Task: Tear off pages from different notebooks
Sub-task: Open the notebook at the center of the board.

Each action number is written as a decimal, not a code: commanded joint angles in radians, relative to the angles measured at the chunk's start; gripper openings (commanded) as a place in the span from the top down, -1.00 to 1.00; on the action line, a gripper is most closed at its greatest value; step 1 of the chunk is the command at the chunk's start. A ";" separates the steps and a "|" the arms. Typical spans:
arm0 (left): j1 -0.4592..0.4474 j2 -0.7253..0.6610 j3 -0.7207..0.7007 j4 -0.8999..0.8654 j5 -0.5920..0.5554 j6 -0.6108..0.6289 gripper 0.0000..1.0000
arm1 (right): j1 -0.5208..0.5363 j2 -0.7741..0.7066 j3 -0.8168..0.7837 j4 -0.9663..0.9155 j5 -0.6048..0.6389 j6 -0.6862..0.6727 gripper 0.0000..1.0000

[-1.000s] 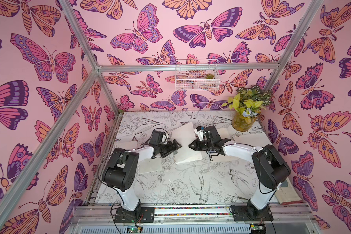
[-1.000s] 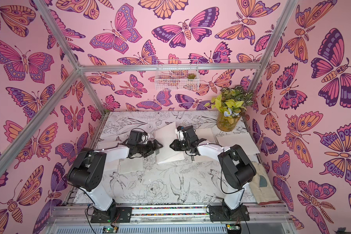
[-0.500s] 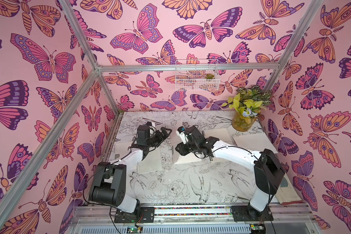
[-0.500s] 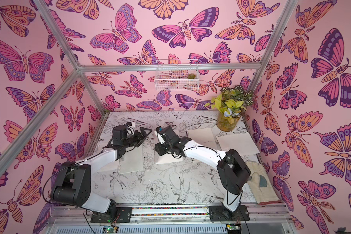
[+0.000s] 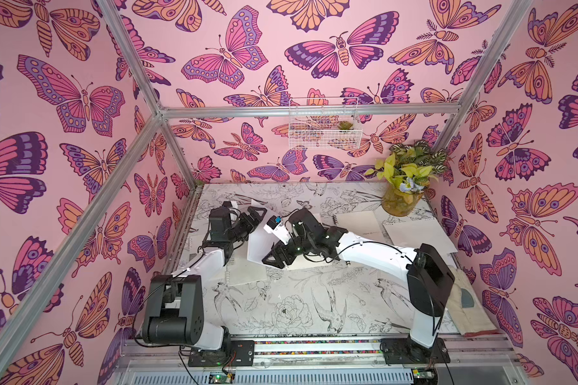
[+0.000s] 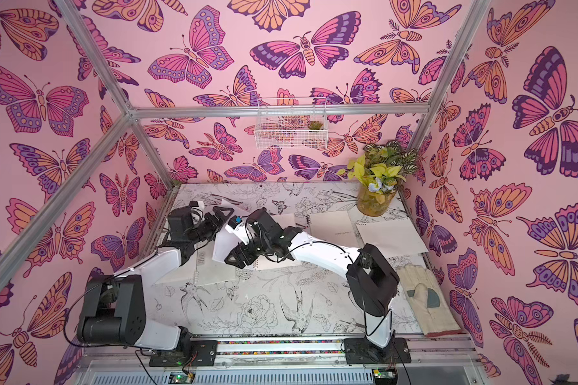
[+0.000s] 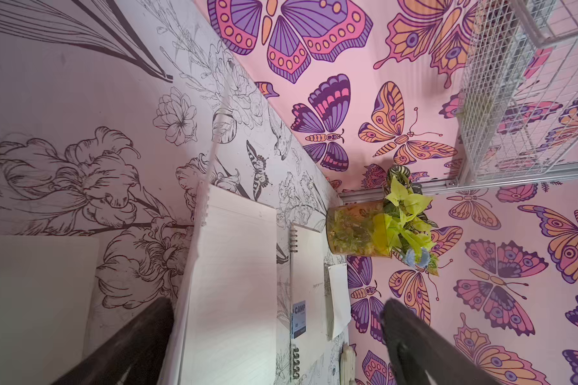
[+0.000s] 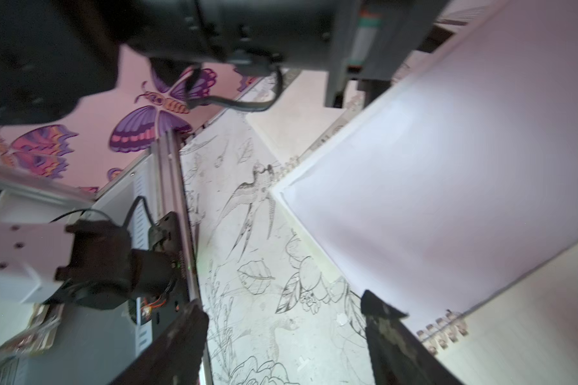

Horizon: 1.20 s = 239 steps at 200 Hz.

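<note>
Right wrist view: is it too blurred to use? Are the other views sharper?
Right wrist view: smeared throughout, with the white paper sheet and the notebook's spiral coils soft. Left wrist view: crisp on the yellow-leaved plant jar, but the black gripper fingers are blurred near the lens. Both top views: sharp, evenly lit.

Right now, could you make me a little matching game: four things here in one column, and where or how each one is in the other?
1 plant jar
2 wire basket
3 glove
4 left gripper

A hung on the back wall
B jaws open
C far right corner of the table
D right edge, nearer the front

Pairs: 1-C, 2-A, 3-D, 4-B
</note>
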 commanded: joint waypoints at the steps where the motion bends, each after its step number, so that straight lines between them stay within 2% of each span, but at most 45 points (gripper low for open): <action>1: 0.007 -0.001 -0.024 0.024 0.048 0.013 -0.94 | -0.049 -0.097 -0.086 0.182 -0.140 0.074 -0.56; 17: 0.015 0.015 -0.041 0.037 0.067 0.002 -0.86 | -0.154 -0.125 -0.164 0.167 -0.051 0.158 -0.50; 28: 0.019 0.024 -0.052 0.050 0.077 -0.009 -0.79 | -0.234 -0.130 -0.204 0.096 0.071 0.183 -0.42; 46: 0.024 0.035 -0.055 0.052 0.102 -0.007 -0.59 | -0.325 -0.098 -0.230 -0.038 0.231 0.163 -0.40; 58: 0.027 0.042 -0.057 0.041 0.110 -0.005 -0.50 | -0.361 -0.060 -0.235 -0.087 0.281 0.156 -0.39; 79: 0.030 0.053 -0.052 -0.010 0.105 0.019 -0.41 | -0.403 -0.007 -0.252 -0.077 0.263 0.172 -0.35; 141: 0.032 0.078 -0.042 -0.115 0.059 0.076 -0.25 | -0.404 0.042 -0.285 -0.049 0.250 0.189 -0.26; 239: 0.032 0.112 -0.028 -0.137 0.063 0.085 -0.20 | -0.404 0.018 -0.316 -0.041 0.259 0.197 -0.21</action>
